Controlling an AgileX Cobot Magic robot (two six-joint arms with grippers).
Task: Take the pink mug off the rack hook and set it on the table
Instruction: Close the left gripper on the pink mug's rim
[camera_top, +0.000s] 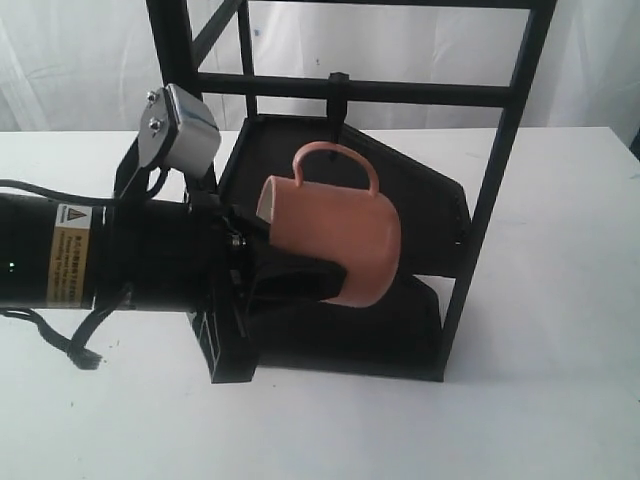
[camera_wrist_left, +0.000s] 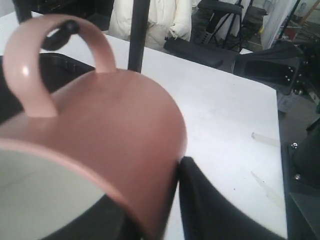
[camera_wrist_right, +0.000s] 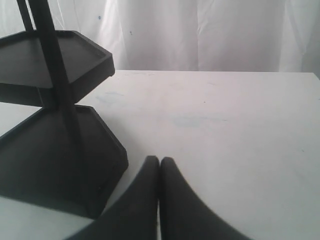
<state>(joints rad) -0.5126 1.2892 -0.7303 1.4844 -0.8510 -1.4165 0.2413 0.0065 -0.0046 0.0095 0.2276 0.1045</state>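
Observation:
The pink mug (camera_top: 345, 235) hangs tilted in the air in front of the rack (camera_top: 500, 160), its cream-white mouth turned toward the left arm. My left gripper (camera_top: 300, 255) is closing on the mug's wall, one finger inside and one finger (camera_wrist_left: 205, 205) outside, seen close up against the mug (camera_wrist_left: 115, 130). The thin loop handle (camera_top: 335, 160) points up and still hangs on the rack hook (camera_top: 338, 95). The right gripper (camera_wrist_right: 160, 162) is shut with nothing in it, low over the table (camera_wrist_right: 225, 125); the exterior view does not show it.
Behind and below the mug are the rack's upper tray (camera_top: 425, 190) and lower tray (camera_top: 400, 345). White table (camera_top: 560, 300) stretches right of the rack and in front of it. A cable (camera_top: 60, 335) trails under the left arm.

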